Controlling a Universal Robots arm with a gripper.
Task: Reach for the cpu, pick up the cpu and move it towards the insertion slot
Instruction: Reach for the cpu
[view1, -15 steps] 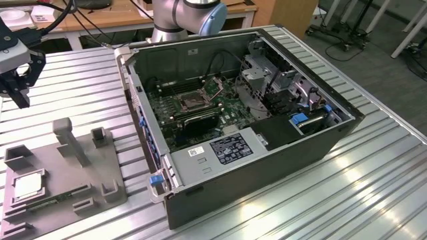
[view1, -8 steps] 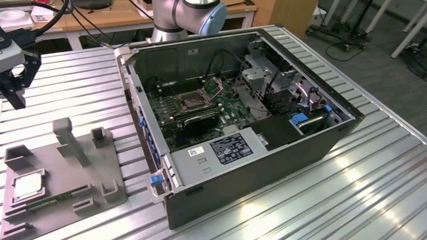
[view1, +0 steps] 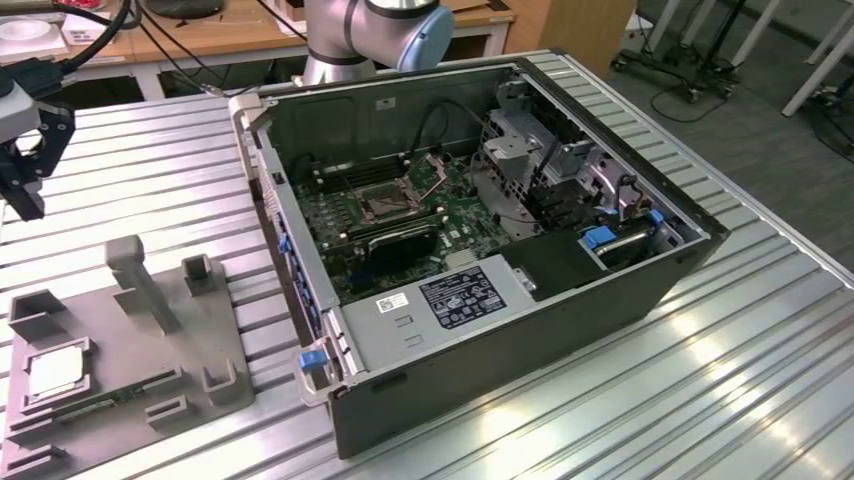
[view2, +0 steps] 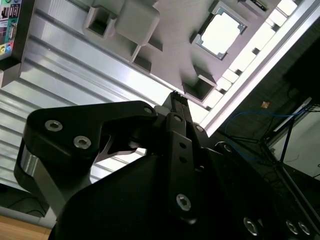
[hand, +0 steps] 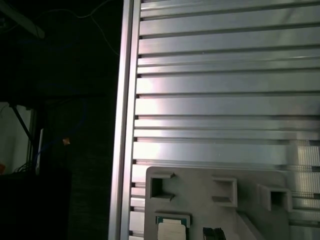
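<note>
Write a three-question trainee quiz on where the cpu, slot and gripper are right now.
1. True or false: the cpu sits in the insertion slot.
2. The cpu lies on: A) the grey fixture B) bare table slats C) the motherboard.
3. Fill in: the gripper hangs toward the exterior view's ___ of the computer case.
Key: 1 false; 2 A; 3 left.

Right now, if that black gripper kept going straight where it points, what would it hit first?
The gripper would probably meet the grey holder tray first, short of the cpu; depth is unclear.
</note>
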